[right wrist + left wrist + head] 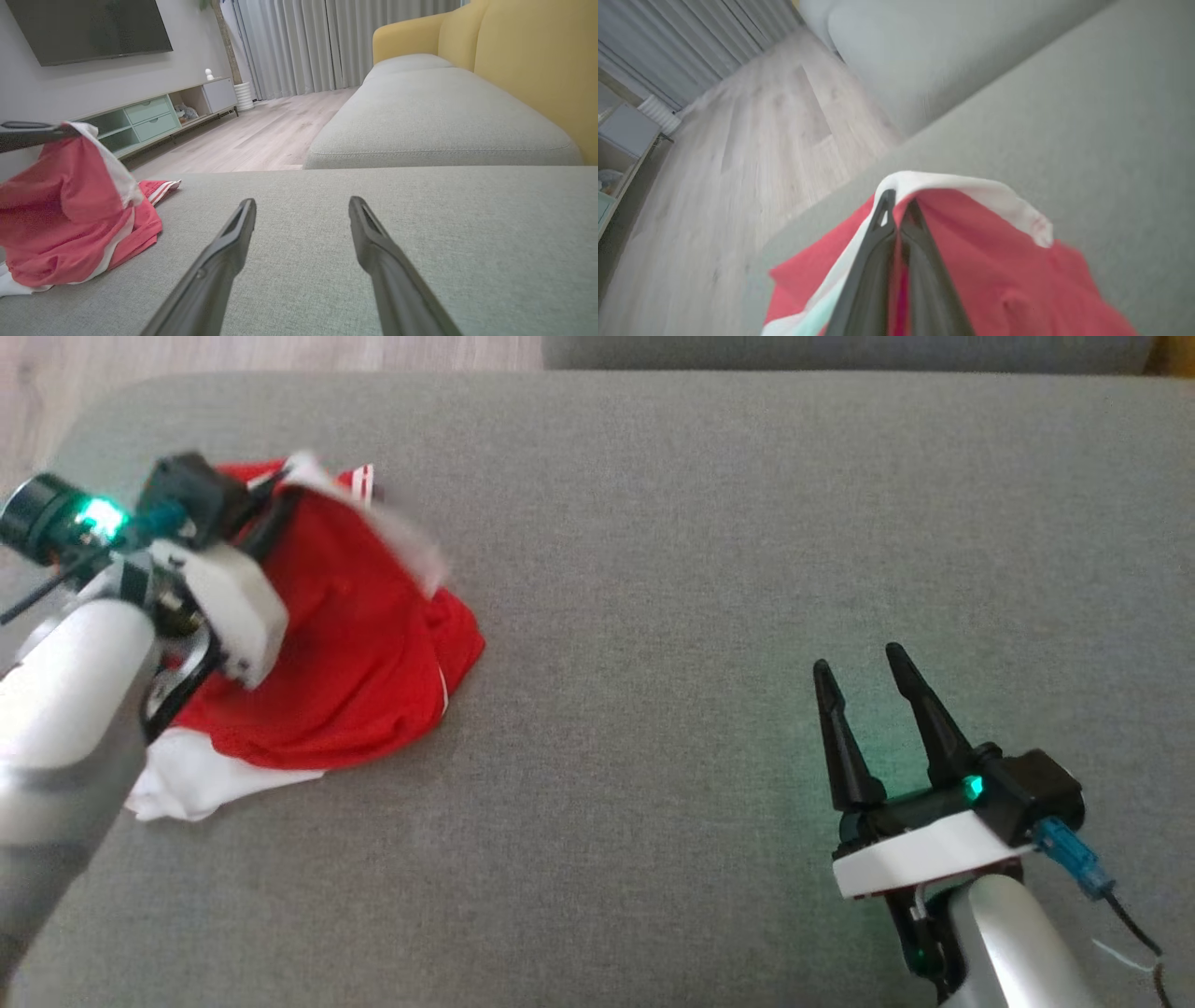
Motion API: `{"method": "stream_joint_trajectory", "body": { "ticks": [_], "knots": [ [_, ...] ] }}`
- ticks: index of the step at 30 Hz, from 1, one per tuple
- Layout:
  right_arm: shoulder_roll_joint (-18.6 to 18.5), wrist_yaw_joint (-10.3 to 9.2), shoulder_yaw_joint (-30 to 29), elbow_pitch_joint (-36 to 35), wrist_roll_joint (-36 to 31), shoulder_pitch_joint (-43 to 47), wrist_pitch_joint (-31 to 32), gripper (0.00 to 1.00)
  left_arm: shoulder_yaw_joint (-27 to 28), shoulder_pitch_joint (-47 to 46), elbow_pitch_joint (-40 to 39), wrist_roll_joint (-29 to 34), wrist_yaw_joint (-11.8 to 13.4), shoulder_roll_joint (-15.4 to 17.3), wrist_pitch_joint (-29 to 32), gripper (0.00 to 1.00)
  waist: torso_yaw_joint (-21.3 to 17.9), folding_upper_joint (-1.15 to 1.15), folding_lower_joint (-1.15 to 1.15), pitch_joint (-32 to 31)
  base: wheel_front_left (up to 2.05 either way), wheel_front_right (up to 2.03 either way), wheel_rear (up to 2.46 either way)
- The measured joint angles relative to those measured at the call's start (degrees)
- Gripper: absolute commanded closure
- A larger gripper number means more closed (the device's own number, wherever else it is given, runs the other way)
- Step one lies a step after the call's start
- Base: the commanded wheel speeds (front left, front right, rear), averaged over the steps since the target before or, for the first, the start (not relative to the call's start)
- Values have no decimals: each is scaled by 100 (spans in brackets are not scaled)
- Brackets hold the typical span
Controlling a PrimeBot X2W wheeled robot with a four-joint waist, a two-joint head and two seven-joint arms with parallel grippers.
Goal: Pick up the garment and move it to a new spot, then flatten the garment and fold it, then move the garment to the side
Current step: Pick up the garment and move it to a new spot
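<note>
- The red-and-white soft fabric garment is found bunched at the left end of the grey fabric-covered sofa seat, close to its rounded corner.
- A white-trimmed edge is pinched between the fingers of the left gripper, which are closed tight on the cloth. That edge is raised while the rest lies on the seat.
- The fingers of the right gripper are spread wide with nothing between them, well apart from the garment.
- A slip is judged possible, since only a thin fold of trim appears to be gripped and the hanging weight would pull against it.
- A drop to the pale wooden floor could follow, because the heap sits near the seat's edge.
- Twisting could be caused by a single-point lift, making flattening harder.
- No clean long axis can be read. The heap is stretched roughly far-to-near in the head view, with a striped cuff at the far end and white cloth at the near end.
</note>
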Motion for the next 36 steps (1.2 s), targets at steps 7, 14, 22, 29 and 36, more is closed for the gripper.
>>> {"method": "stream_joint_trajectory", "body": {
  "ticks": [7,14,22,29,36],
  "knots": [
    [1,0,-58,20,62,42,0,0,608,66,-742,-569,476,-476,-892,100,-35,0,-1,-333,0,0,0],
    [1,0,-137,4,167,49,0,0,689,172,-1675,-536,976,-784,-1301,100,-332,0,-1,-476,0,0,0],
    [2,0,-222,-141,365,26,0,0,487,137,-1963,-336,1079,-1015,-1131,100,-976,0,0,-431,0,0,0],
    [2,0,-71,-302,577,-81,0,0,461,-365,-1599,-240,1058,-1236,-1107,100,-1712,0,0,-309,0,0,0],
    [1,0,54,-431,710,-119,0,0,534,-1413,-925,405,1300,-1394,-1593,100,-2335,0,0,-186,0,0,0]
  ]
}}
